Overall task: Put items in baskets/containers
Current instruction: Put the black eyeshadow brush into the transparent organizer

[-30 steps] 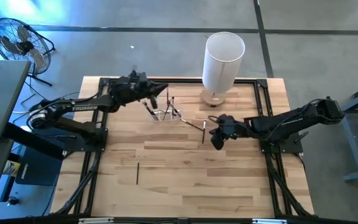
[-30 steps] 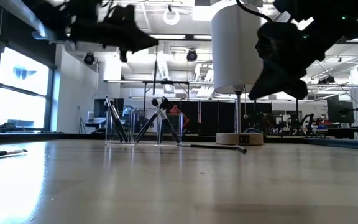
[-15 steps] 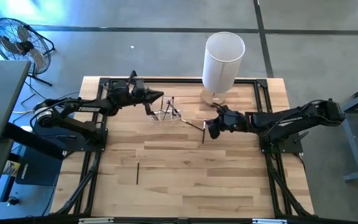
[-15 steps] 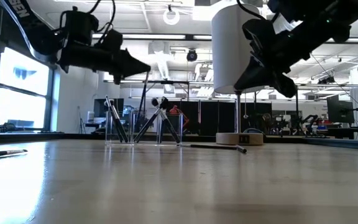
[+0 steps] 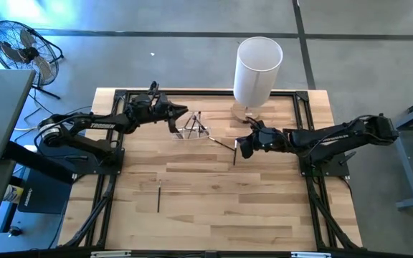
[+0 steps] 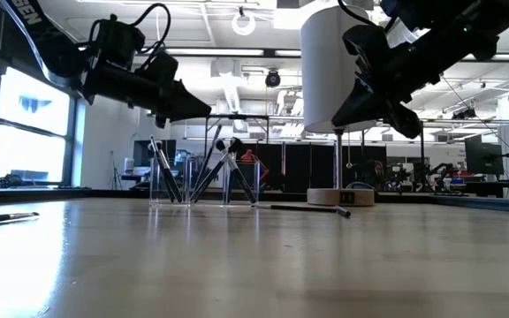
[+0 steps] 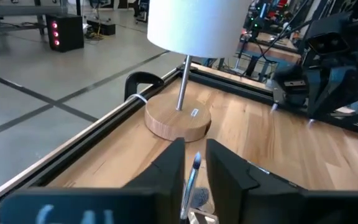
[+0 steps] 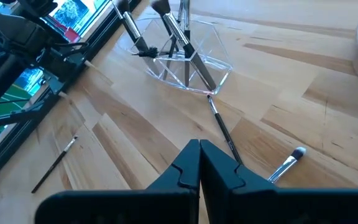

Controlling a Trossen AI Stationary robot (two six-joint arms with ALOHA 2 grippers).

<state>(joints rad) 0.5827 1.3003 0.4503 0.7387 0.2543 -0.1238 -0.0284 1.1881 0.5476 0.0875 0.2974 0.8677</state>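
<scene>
The left pincer [image 5: 183,112] hangs right beside the little clear holder [image 5: 192,132] near the back of the desk [image 5: 214,208], and from its own camera I can see its two fingers [image 7: 166,168] a small way apart with a thin brush [image 7: 191,177] standing in the gap. I can't tell if the brush is pinched or already let go. If it slips out too high, I think it could bounce off the rim and roll away, or knock against the brushes in the holder [image 6: 224,168], which lean every which way. The holder looks light, so a bump from the arm could push it along or tip it, and then all of them would spill. The right pincer [image 5: 244,149] has its fingers pressed together on nothing, hanging over two loose brushes: a dark one [image 8: 224,134] running from the holder's edge and a silver one [image 8: 286,165] beside it. It would need to open up first, or it would just shove them. The tall white cylinder [image 5: 258,68] stands close behind that arm, and a wide swing might hit it. One more brush [image 5: 158,197] lies well apart near the front, easy to forget.
</scene>
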